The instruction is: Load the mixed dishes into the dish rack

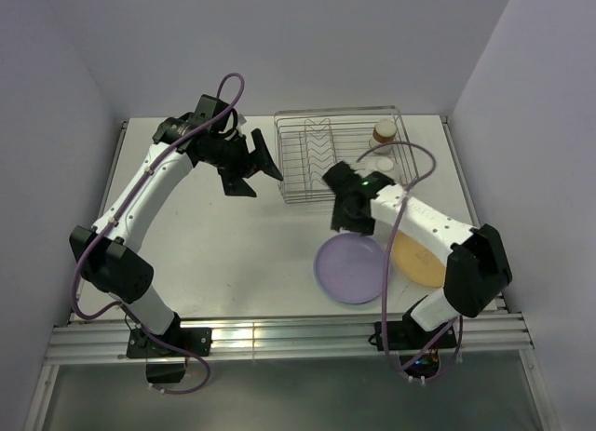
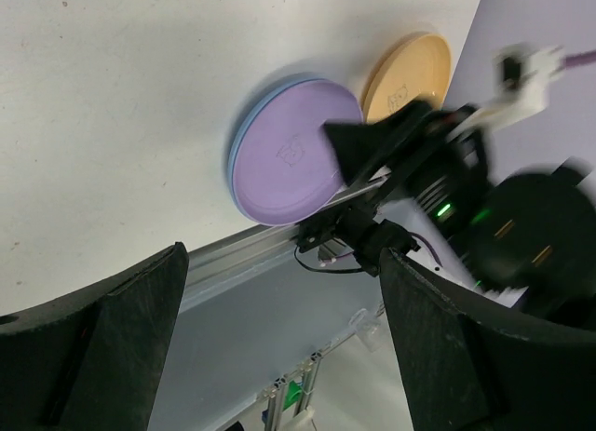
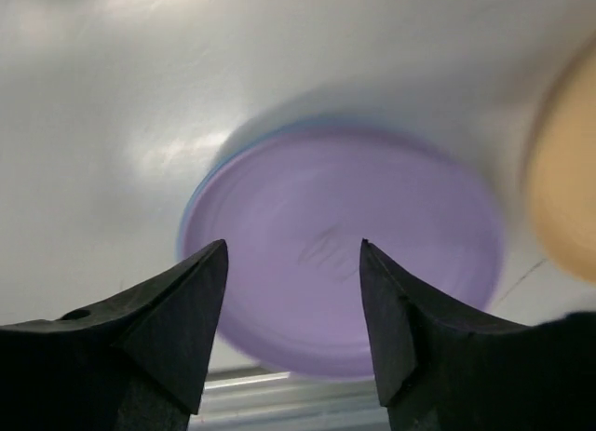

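Counted: two grippers, three plates, one bowl, one cup, one rack.

Right gripper (image 3: 291, 248): fingers parted, nothing between them. Poised low over the far edge of the lavender purple plate (image 1: 351, 268), tips pointing down at it. Arm raised from its base at the near right, elbow high on the right side, forearm reaching left and away, crossing above part of the orange-yellow plate (image 1: 421, 263).

Left gripper (image 1: 253, 170): spread wide and empty. Held off the table (image 1: 233, 254), just left of the dish rack (image 1: 307, 156), fingers turned toward the rack. Arm stretched from the near left corner far up the left side, wrist bent to the right.

Plates, all three on the table, near of the rack:
- lavender purple on top of the blue plate (image 2: 232, 156), only a thin blue rim showing along one side;
- orange-yellow lying flat just right of that stack; touching or not, cannot tell, with the arm in the way.

Dish rack at the far side of the table, right of centre, with a row of V-shaped wires down its middle. In its right end, as far as the top view shows: the small white cup (image 1: 385, 131) with the brown rim, upright, and the small white bowl (image 1: 380, 163) just near of it.
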Available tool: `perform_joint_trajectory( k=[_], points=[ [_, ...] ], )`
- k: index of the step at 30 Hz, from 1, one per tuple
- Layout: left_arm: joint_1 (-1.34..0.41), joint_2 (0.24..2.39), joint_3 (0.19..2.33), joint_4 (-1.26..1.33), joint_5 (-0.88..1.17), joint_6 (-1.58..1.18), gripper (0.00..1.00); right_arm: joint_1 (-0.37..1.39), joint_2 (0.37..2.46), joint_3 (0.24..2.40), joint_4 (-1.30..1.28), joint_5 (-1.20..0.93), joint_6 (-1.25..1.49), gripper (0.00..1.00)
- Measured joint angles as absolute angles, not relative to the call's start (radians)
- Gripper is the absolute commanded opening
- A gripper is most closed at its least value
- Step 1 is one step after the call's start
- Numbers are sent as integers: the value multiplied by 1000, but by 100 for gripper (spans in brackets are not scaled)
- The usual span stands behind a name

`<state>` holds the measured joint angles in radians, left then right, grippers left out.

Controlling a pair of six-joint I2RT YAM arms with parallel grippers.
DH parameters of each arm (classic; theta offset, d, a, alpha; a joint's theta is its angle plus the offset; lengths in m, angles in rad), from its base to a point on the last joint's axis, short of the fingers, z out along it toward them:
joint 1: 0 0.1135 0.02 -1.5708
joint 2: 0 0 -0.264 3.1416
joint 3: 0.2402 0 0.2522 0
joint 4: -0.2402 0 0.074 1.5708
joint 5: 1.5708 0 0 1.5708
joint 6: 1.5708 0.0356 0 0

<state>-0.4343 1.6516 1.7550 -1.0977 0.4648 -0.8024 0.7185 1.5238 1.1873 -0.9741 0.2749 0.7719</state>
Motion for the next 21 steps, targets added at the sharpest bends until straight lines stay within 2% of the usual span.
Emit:
perform_joint_trajectory(
  k=[4,7,12,21],
  points=[
    [-434,1652,1765,-1109,464,-797,89,465,1474,1145,-953,286,762,57],
    [-434,1652,1779,-1113,465,-789,89,360,1478,1132,-939,295,749,55],
    [-434,1652,1790,-1114,465,-778,89,261,1514,1120,-903,302,735,54],
    [-429,1652,1790,-1118,466,-772,89,220,1546,1011,-844,329,735,53]
  ],
)
